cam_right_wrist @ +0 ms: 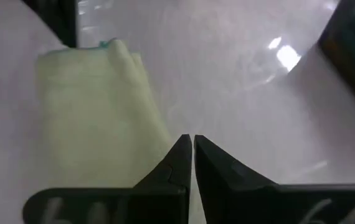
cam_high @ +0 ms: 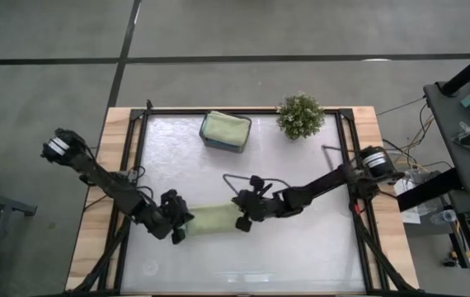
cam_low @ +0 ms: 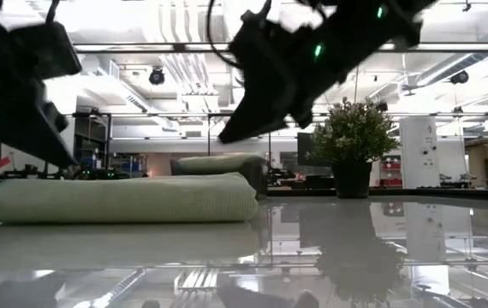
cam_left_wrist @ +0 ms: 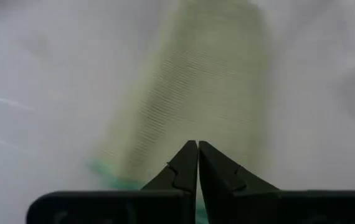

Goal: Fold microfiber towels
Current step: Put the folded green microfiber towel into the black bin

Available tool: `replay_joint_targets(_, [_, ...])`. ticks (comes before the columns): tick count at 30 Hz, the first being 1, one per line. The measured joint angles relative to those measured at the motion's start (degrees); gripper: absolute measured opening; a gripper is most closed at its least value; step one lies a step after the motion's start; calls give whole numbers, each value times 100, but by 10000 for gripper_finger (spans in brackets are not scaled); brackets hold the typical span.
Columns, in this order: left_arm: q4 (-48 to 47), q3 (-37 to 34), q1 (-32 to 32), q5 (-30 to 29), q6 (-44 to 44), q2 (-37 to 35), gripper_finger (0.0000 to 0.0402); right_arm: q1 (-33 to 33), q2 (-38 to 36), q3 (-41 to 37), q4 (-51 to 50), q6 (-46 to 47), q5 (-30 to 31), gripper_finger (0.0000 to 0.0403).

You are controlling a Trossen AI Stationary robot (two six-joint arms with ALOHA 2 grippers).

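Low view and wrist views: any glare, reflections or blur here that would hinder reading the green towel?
Low view: glossy table mirrors the folded green towel and potted plant; ceiling lights are bright, arms silhouetted. Left wrist view: towel soft and out of focus, fingers sharp. Right wrist view: a glare spot on the table, towel mildly blurred.

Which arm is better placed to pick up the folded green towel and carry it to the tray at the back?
Probably right. The right gripper sits shut at the folded green towel's end nearer the tray; the left gripper, shut, is at the farther end.
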Motion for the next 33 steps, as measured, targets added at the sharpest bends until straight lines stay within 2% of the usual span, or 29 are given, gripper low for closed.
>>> replay_joint_targets(3, [-76, 32, -6, 757, -880, -465, 0, -8, -440, 69, -817, 746, -483, 20])
replay_joint_targets(6, [-440, 18, -13, 1054, -2331, -915, 0, -4, -813, 58, -1357, 1586, -969, 46])
replay_joint_targets(9, [-905, -52, -17, 1041, -4056, -1294, 0, -4, -1018, -80, -1481, 2392, -1543, 86])
replay_joint_targets(11, [-1099, -78, -22, 911, -4742, -1433, 0, -2, -1034, -167, -1481, 2839, -1840, 117])
replay_joint_targets(16, [-909, -87, -39, 840, -4831, -1351, 18, 14, -973, -438, -1412, 3571, -1975, 195])
replay_joint_targets(19, [-690, -89, -26, 886, -4838, -1107, 51, 14, -900, -661, -1119, 3776, -1886, 234])
replay_joint_targets(22, [-524, -91, -21, 1348, -5191, -803, 96, 6, -837, -828, -679, 3800, -1880, 263])
replay_joint_targets(25, [-539, -93, -15, 1572, -5558, -506, 148, 1, -743, -957, -309, 3866, -1881, 282])
replay_joint_targets(29, [-249, -80, 2, 1536, -5698, -62, 212, 1, -600, -967, -93, 3879, -1878, 298])
replay_joint_targets(33, [144, -70, 59, 1399, -5687, 354, 252, -2, -377, -975, 47, 3929, -1872, 304])
